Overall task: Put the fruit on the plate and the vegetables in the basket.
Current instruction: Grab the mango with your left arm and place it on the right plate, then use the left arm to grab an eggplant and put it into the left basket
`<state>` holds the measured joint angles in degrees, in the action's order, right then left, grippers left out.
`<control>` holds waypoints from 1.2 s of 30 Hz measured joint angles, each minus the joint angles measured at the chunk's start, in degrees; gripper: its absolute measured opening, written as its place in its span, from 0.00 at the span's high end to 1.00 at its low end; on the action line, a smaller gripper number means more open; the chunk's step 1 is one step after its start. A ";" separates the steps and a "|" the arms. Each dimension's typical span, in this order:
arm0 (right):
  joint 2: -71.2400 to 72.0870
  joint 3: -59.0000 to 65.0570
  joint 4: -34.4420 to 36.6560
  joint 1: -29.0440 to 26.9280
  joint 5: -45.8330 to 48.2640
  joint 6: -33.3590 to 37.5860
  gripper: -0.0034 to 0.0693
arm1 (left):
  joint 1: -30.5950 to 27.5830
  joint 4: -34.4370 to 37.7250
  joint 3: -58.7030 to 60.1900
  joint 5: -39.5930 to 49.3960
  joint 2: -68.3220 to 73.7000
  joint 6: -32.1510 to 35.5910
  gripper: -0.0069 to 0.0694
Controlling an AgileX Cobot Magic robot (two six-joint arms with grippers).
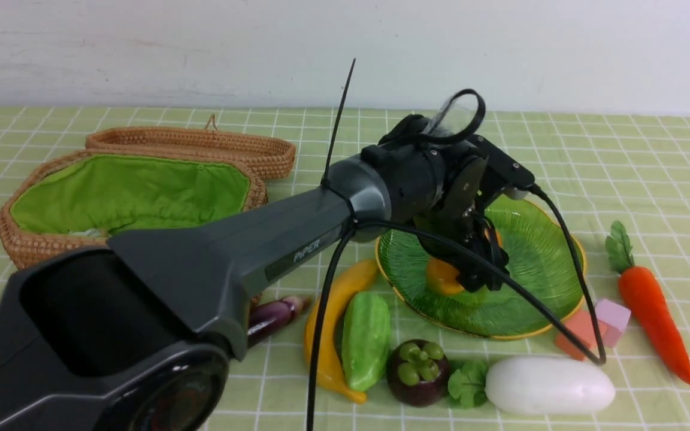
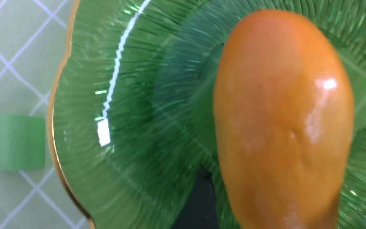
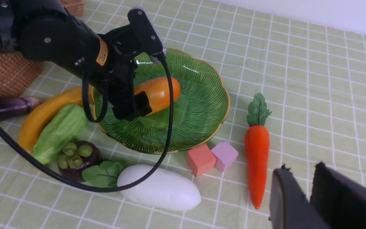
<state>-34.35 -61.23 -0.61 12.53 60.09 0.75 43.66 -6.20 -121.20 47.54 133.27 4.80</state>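
Lift the left gripper (image 3: pixel 135 106) straight up off the mango (image 2: pixel 281 111) already lying on the green plate (image 3: pixel 202 105), jaws loose around it with a gap at one side, without nudging it, leaving the right gripper's (image 3: pixel 311 190) narrow, empty jaws near the carrot (image 3: pixel 257 159); cannot make out fingertip contact or the arm-hidden part of the basket (image 1: pixel 39 245).

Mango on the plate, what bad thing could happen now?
The glossy mango is at the left gripper, on or just above the plate; pulling away might roll it. The black cable droops by the radish and cubes, so it could drag them.
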 joint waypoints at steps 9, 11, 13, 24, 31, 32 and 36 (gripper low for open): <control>0.00 0.00 3.99 0.00 0.11 1.09 0.76 | 0.00 2.72 1.34 22.05 -18.24 -3.27 0.72; 0.00 0.00 5.35 0.00 0.11 2.07 0.76 | 0.00 2.71 2.14 22.76 -21.00 -3.62 0.83; 0.00 0.00 8.36 0.00 0.11 4.01 0.76 | 0.00 3.18 5.56 23.25 -26.36 -4.80 0.93; 0.00 0.00 25.88 0.00 0.01 18.71 0.76 | 0.00 -2.55 48.83 21.27 -51.05 -7.42 0.93; -1.04 0.00 42.70 0.00 -0.05 33.79 0.75 | -8.46 -3.30 66.61 4.27 -54.18 -9.64 0.93; -1.18 0.00 42.98 0.00 -0.05 34.04 0.75 | -9.21 -3.03 66.84 3.70 -53.83 -9.12 0.93; -2.52 0.00 45.20 0.00 0.34 36.02 0.75 | -15.04 0.11 67.31 -2.47 -50.66 -1.09 0.85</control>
<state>-36.87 -61.23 44.60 12.53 60.43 36.77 28.62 -6.09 -53.89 45.06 82.61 3.71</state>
